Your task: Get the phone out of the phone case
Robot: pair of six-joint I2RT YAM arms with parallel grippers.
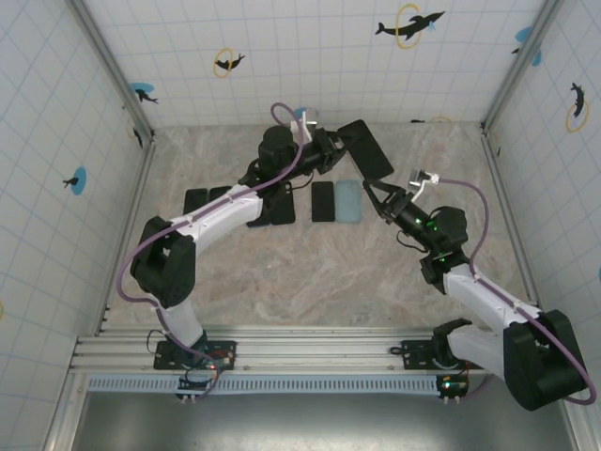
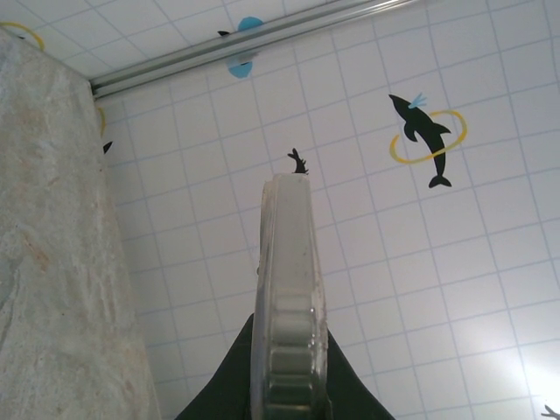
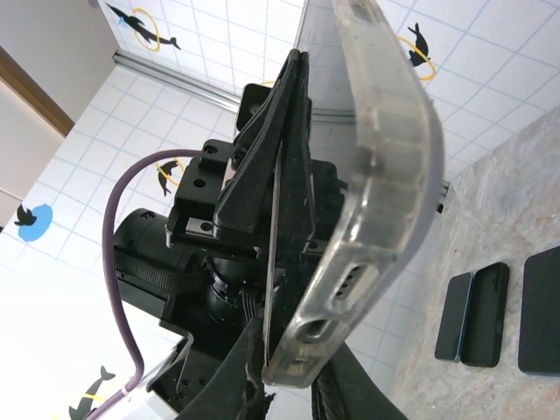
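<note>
Left gripper, seen from above, is clamped on the phone case, which is lifted off the table at about 1 o'clock from its middle. The right gripper meets the case's lower end from 5 o'clock. Several spare phones lie flat below, toward 7 o'clock. I judge the step in hand to be the two-handed grip, with the separation not yet begun.

From the left wrist, the case shows edge-on, pointing to 12 o'clock, squeezed between the dark fingers. The phone is not distinguishable here.

From the right wrist, the clear case's end sits between this gripper's fingers, which look pressed against it. A thin dark edge at 9 o'clock of the case may be the phone, but I cannot say if it has started to lift out. The next move needs one arm to peel a corner while the other holds firm.
</note>
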